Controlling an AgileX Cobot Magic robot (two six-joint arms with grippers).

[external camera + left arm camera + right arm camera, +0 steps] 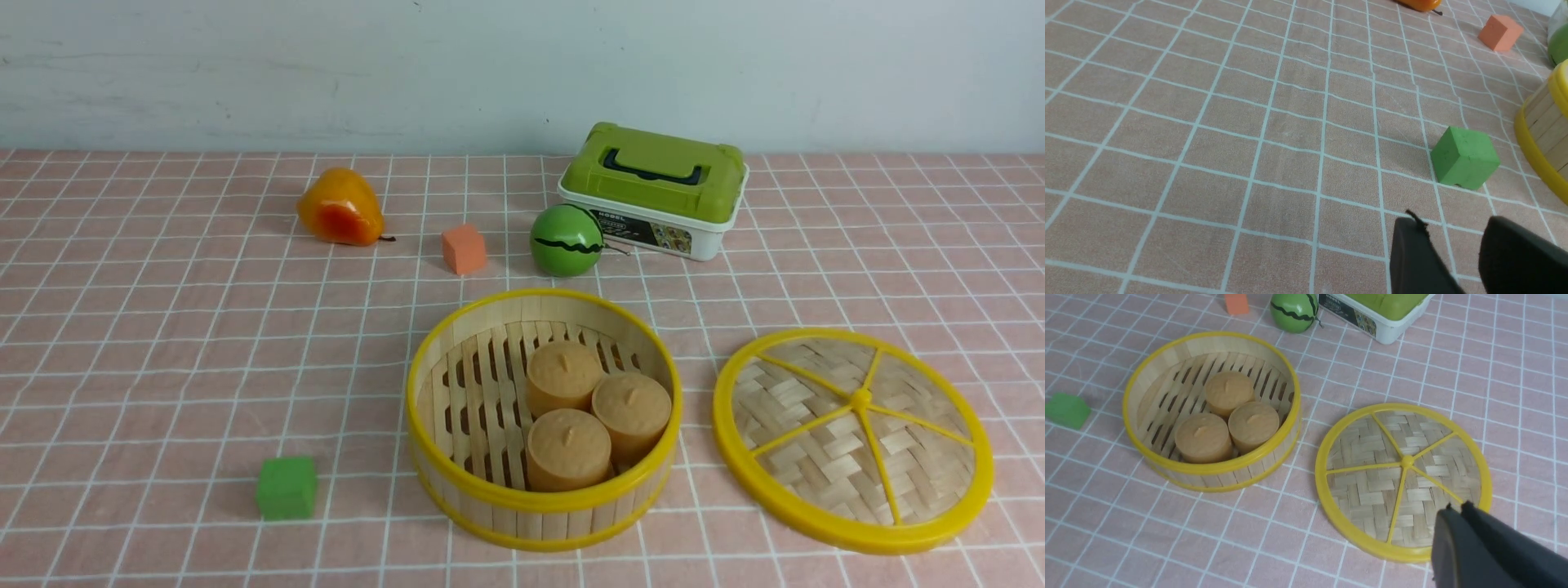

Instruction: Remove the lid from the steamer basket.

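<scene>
Lid of woven bamboo strips, a flat round disc with a thick yellow rim (pixel 853 441), lay flat on the pink checked cloth (pixel 163 367) at 3 o'clock from the round slatted bamboo steamer basket with yellow rims (pixel 543 502), just beside it but not touching. The basket stood uncovered, holding three tan round cakes (pixel 567 447) clustered toward its 4 o'clock side. The right gripper (pixel 1457 508) had its dark jaws pressed together on nothing, tips seen against the lid's rim. The left gripper (pixel 1466 261) had its jaws narrowly parted and empty, near a green foam cube (pixel 1465 163).
</scene>
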